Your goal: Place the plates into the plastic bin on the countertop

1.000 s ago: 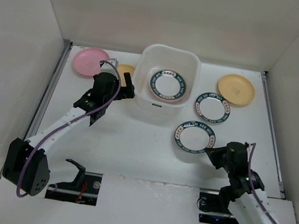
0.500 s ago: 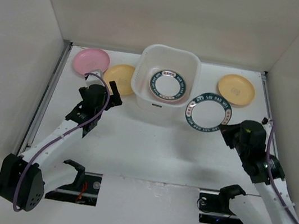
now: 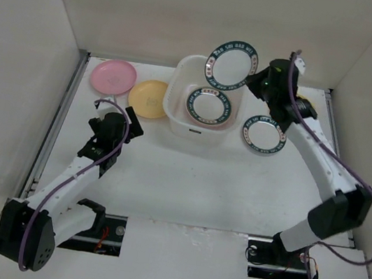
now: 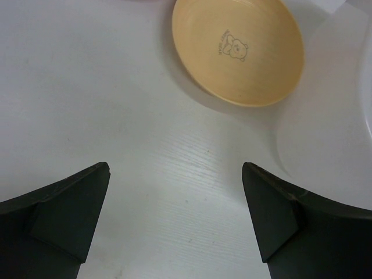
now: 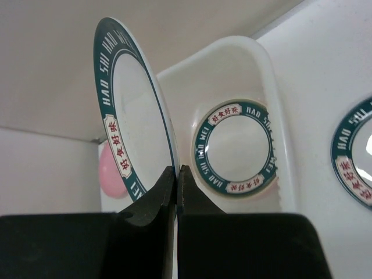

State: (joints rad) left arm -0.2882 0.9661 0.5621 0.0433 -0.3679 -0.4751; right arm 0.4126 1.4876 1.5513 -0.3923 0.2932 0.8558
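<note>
My right gripper [image 3: 253, 76] is shut on the rim of a green-rimmed white plate [image 3: 231, 65], held on edge above the plastic bin [image 3: 177, 110]; the wrist view shows the held plate [image 5: 131, 122] pinched between the fingers [image 5: 177, 174]. Another green-rimmed plate [image 3: 209, 106] lies inside the bin, also in the right wrist view [image 5: 235, 148]. A third green-rimmed plate [image 3: 264, 134] lies on the countertop right of the bin. My left gripper [image 3: 130, 122] is open and empty, just short of a yellow-orange plate [image 3: 148, 97] [image 4: 238, 49]. A pink plate [image 3: 114, 76] lies at the far left.
White walls bound the countertop [image 3: 186, 182] on three sides. The right arm [image 3: 323, 165] stretches over the right half of the surface. A second yellow-orange plate at the back right is mostly hidden behind the right arm.
My right gripper has lifted the green-rimmed plate from the countertop and carried it up and back over the bin. My left gripper has drawn back from the bin's left side.
</note>
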